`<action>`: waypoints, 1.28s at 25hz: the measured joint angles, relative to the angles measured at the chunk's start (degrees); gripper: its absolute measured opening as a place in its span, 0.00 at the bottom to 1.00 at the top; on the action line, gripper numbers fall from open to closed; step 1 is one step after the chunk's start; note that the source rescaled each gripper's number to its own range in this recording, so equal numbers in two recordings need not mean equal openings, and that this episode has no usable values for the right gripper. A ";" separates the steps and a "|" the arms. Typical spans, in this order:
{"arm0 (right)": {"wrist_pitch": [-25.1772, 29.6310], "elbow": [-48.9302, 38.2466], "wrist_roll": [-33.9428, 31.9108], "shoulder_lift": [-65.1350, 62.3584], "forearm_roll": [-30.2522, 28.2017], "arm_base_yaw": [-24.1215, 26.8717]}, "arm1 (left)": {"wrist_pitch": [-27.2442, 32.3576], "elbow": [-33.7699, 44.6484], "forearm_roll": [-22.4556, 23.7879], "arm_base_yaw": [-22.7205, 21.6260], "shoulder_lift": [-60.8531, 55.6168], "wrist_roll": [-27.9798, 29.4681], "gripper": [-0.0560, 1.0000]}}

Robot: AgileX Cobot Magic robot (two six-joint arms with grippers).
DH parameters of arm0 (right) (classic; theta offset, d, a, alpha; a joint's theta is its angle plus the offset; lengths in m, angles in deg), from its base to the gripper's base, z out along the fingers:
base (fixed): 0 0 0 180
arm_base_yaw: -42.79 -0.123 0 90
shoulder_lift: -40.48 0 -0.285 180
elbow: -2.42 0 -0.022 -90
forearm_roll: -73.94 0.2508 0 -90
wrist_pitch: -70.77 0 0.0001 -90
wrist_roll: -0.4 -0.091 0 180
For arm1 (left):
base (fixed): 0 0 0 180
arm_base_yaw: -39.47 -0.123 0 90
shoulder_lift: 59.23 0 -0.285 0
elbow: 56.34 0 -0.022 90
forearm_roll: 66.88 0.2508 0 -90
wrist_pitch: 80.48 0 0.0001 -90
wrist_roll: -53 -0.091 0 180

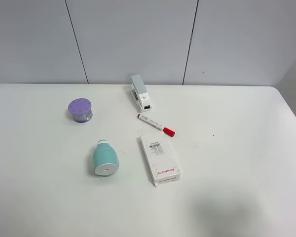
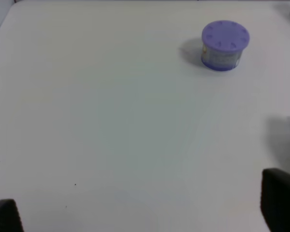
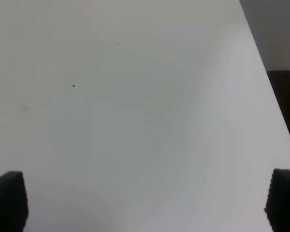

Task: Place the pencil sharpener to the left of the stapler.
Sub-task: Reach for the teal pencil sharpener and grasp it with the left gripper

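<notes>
The pencil sharpener (image 1: 105, 159) lies on its side on the white table (image 1: 237, 173), left of centre, round white face toward the front edge and cap toward the back. The stapler (image 1: 140, 93) sits well apart from it, near the back edge. A flat white box (image 1: 160, 159) lies near the sharpener's right, a red-capped marker (image 1: 155, 125) between box and stapler, and a purple-lidded tub (image 1: 80, 109) back-left. The left gripper (image 2: 142, 212) has its jaws spread wide over bare table, holding nothing; the right gripper (image 3: 146, 203) likewise
</notes>
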 joint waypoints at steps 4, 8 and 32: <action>0.00 0.00 0.00 0.00 0.00 0.00 | -2.78 -1.42 -1.68 0.00 2.23 0.33 1.00; 0.00 0.00 0.00 0.00 0.00 0.00 | -12.05 -5.39 -9.31 0.00 10.32 2.05 1.00; 0.00 0.00 0.00 0.00 0.00 0.00 | -32.64 -12.52 -20.07 25.65 65.91 1.81 1.00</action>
